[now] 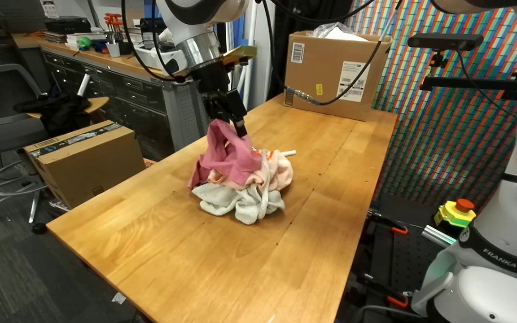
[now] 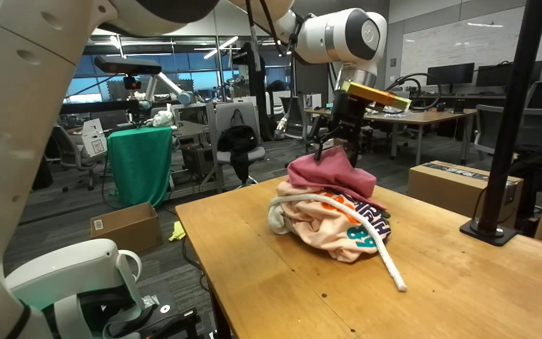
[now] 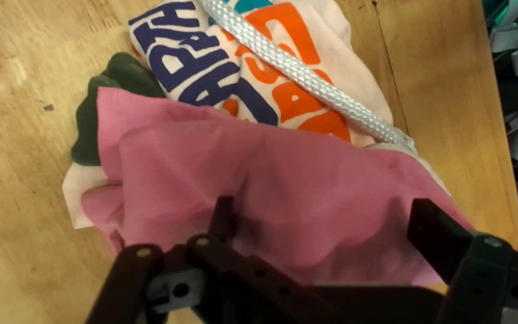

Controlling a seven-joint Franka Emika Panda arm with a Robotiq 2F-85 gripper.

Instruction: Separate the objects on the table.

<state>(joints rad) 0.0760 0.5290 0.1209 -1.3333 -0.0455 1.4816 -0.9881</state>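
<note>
Several soft items (image 1: 240, 172) are heaped in one pile on the honey-coloured wooden table (image 1: 213, 264), whose surface is marked by seams and small dark spots. The pink cloth (image 1: 238, 157) is laid uppermost, over the peach cloth (image 2: 318, 228) printed with lettering; the white-grey cloth (image 1: 247, 208) is spread at the pile's edge, the white cord (image 3: 295, 69) is draped across, and a dark green item (image 3: 128, 72) is partly covered at one side. The gripper (image 3: 323, 212) is held at the top of the pile, its jaws spread wide, with pink cloth seen between them; whether contact is made cannot be told. In an exterior view, a labelled cardboard box (image 1: 323, 67) is stood at the table's end, and a drawer-fronted workbench (image 1: 119, 92) is seen in the background. A taped box (image 1: 97, 166) is noted beside the table. A black post (image 2: 514, 113) is mounted on the table, and a whiteboard (image 2: 464, 47) is observed beyond.
</note>
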